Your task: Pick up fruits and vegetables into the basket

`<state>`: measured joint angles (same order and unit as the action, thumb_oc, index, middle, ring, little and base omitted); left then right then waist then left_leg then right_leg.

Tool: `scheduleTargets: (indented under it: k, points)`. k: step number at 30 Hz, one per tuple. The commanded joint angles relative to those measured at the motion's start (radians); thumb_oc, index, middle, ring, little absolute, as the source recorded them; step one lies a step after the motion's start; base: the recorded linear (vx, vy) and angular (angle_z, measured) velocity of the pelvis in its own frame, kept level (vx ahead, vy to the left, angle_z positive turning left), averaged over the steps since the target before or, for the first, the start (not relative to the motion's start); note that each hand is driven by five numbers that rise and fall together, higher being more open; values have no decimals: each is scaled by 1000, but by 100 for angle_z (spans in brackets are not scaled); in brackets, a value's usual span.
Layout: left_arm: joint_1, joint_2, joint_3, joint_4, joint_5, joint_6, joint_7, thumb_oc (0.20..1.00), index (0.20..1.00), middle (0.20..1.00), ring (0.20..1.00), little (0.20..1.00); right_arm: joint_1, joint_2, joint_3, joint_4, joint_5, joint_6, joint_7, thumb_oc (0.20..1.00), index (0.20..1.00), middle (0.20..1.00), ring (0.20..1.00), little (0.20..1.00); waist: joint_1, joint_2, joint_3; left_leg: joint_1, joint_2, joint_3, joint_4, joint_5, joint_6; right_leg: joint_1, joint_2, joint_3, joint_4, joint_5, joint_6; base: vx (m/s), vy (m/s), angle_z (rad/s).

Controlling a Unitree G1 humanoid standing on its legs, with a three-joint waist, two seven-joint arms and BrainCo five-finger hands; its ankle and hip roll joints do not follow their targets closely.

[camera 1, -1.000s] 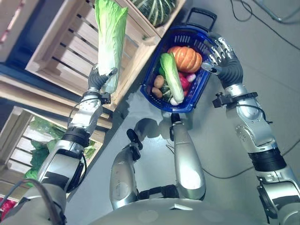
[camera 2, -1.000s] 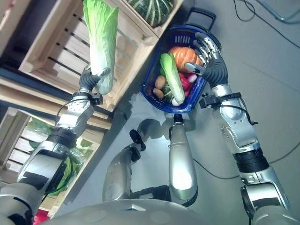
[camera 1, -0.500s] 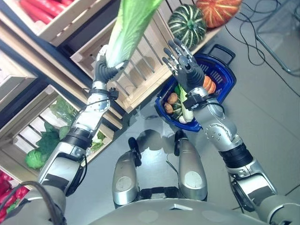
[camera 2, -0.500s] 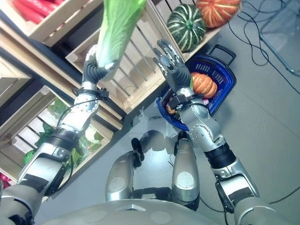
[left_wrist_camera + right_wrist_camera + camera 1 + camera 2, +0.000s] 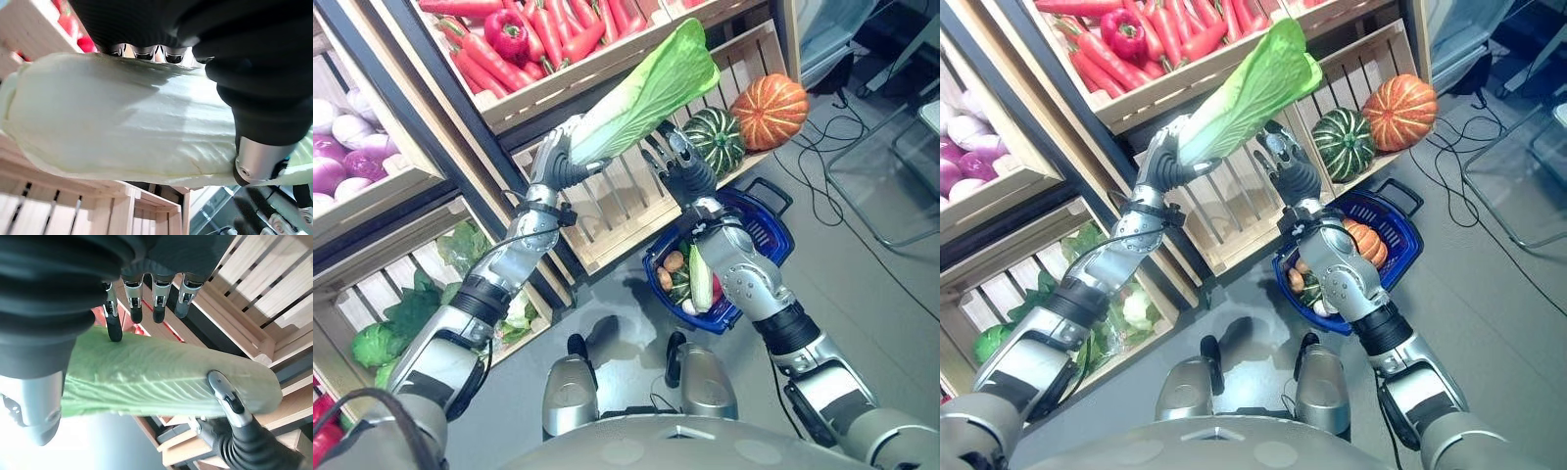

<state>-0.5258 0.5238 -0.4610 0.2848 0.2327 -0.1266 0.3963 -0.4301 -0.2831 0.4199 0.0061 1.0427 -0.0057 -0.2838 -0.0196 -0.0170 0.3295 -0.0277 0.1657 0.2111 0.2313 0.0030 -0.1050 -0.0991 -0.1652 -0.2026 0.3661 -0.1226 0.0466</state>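
Observation:
My left hand [image 5: 558,166] is raised in front of the wooden shelves, shut on the pale stalk of a long napa cabbage [image 5: 646,93] whose green leaf end points up and to the right. Up close, the stalk [image 5: 122,132] lies across the palm under the thumb [image 5: 259,161]. My right hand [image 5: 677,166] is open just below the cabbage's middle, with the leaf [image 5: 161,377] lying past its straight fingers [image 5: 134,303]. The blue basket [image 5: 773,223] stands on the floor below, holding another cabbage [image 5: 700,277], a small pumpkin [image 5: 1366,240] and several smaller items.
The shelves hold long red chili peppers, a red pepper [image 5: 507,29] and purple onions [image 5: 333,147]. A striped green squash [image 5: 717,137] and an orange pumpkin [image 5: 769,108] sit in a crate behind the basket. Leafy greens [image 5: 411,313] fill the low crate. Cables lie on the floor at right.
The camera has tipped up towards the shelves. My right hand rose from the basket's rim to just under the cabbage. The left hand tilted the cabbage over to the right.

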Motion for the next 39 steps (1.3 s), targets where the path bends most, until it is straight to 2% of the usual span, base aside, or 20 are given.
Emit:
scheduleTargets:
  k: [1,5,11,17,25,30,36,39]
  points:
    - [3,1,-92,-150,118,-31,-9,200,200,200,200,200,-17,71,44,-35,24,-28,-25,1000,1000,1000,1000,1000,2,-25,-47,21,-37,39,73,-164,64,83,-34,-8,-133,39,54,0,0,0]
    - [-5,1,-120,-158,177,14,-14,200,200,200,200,200,-22,78,48,-12,24,-36,-59,1000,1000,1000,1000,1000,3,-24,-48,28,-38,39,68,-167,65,89,-35,-9,-137,41,59,0,0,0]
    - [-18,4,-158,-183,340,77,-15,200,200,200,200,200,-40,79,40,2,26,-19,-115,1000,1000,1000,1000,1000,6,-25,-47,32,-38,40,70,-174,65,96,-38,-11,-143,41,64,0,0,0]
    - [-49,-5,-230,-179,463,126,-12,200,200,200,200,200,-66,92,55,28,74,-24,-119,1000,1000,1000,1000,1000,9,-35,-45,33,-35,42,70,-179,66,99,-39,-11,-145,41,71,0,-6,0]
    - [-71,-31,-303,-164,552,149,-35,200,200,200,200,200,-99,114,64,36,133,-16,-122,1000,1000,1000,1000,1000,12,-44,-43,32,-30,42,69,-181,64,101,-39,-15,-149,42,78,-2,-8,0]
    - [-80,-54,-346,-150,616,170,-42,200,200,200,200,200,-112,140,72,43,230,-3,-127,1000,1000,1000,1000,1000,12,-48,-46,35,-26,41,64,-181,62,102,-41,-17,-153,44,83,0,0,0]
    - [-97,-82,-379,-125,589,168,-51,200,200,200,200,200,-143,173,79,60,292,-13,-144,1000,1000,1000,1000,1000,15,-50,-49,37,-25,39,55,-176,58,107,-40,-20,-163,47,85,-5,-3,1]
    - [-94,-103,-381,-98,434,166,-97,200,200,200,200,200,-170,199,88,73,240,-21,-155,1000,1000,1000,1000,1000,19,-45,-53,39,-25,34,51,-172,54,109,-42,-23,-162,47,85,0,0,0]
